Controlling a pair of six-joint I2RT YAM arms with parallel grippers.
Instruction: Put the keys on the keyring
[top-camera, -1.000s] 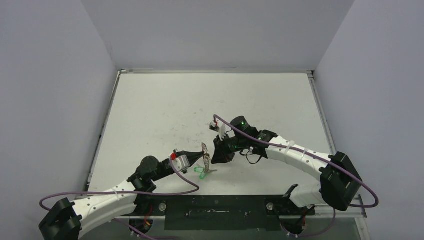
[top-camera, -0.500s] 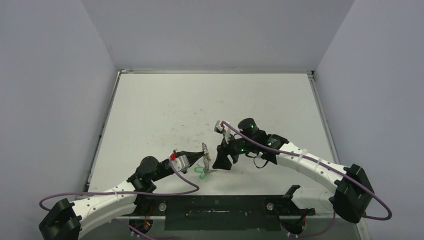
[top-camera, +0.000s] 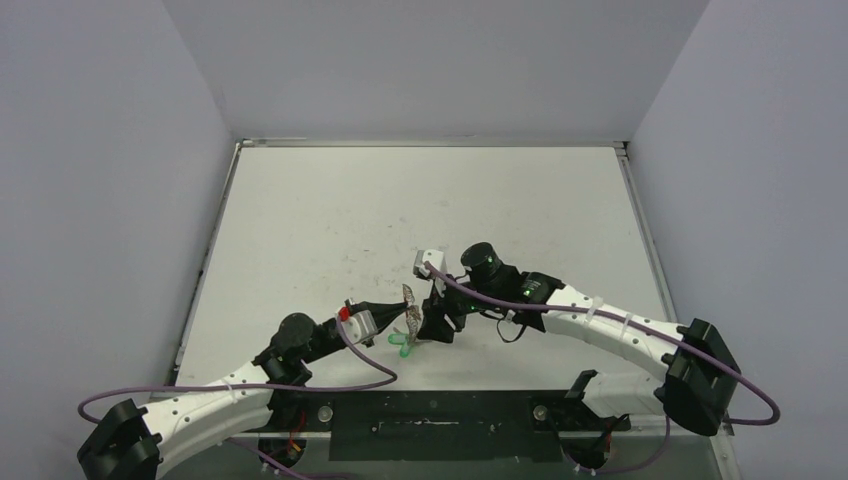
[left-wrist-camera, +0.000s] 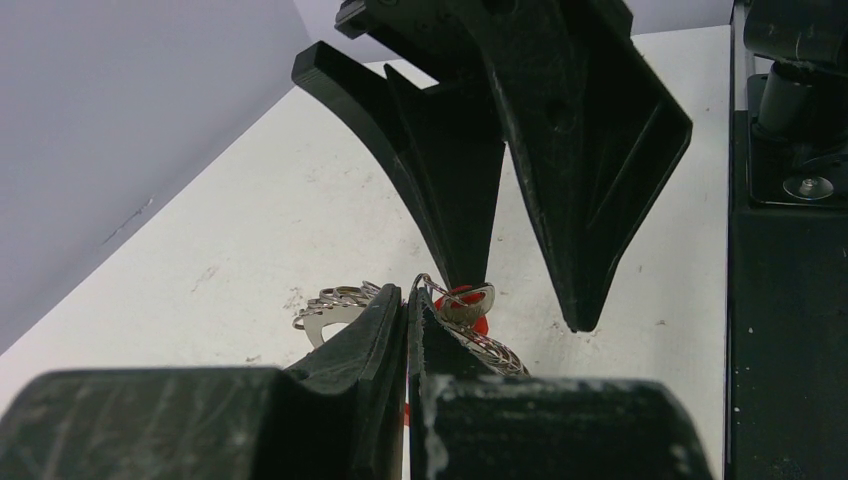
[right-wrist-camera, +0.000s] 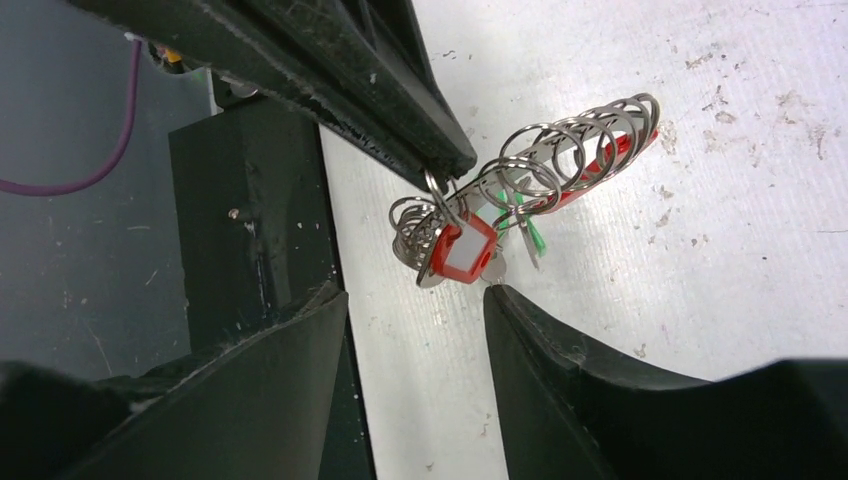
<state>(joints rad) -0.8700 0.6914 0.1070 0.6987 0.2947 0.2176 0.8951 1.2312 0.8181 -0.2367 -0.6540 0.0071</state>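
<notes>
Top view — left gripper (top-camera: 400, 315) clamped on the keyring (top-camera: 409, 305), held on edge near the table (top-camera: 330, 200)'s near edge; right gripper (top-camera: 437, 325) just right of it.
Left wrist — jaws pinch the ring wire.
Right wrist — right jaws parted, empty; red-tagged key (right-wrist-camera: 462, 250) just ahead, ring's long axis running away.

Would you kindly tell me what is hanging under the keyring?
A red-tagged key hangs from the keyring, which the left gripper pinches. Lower down a green tag shows; its key and any others are hidden behind the loops.
</notes>
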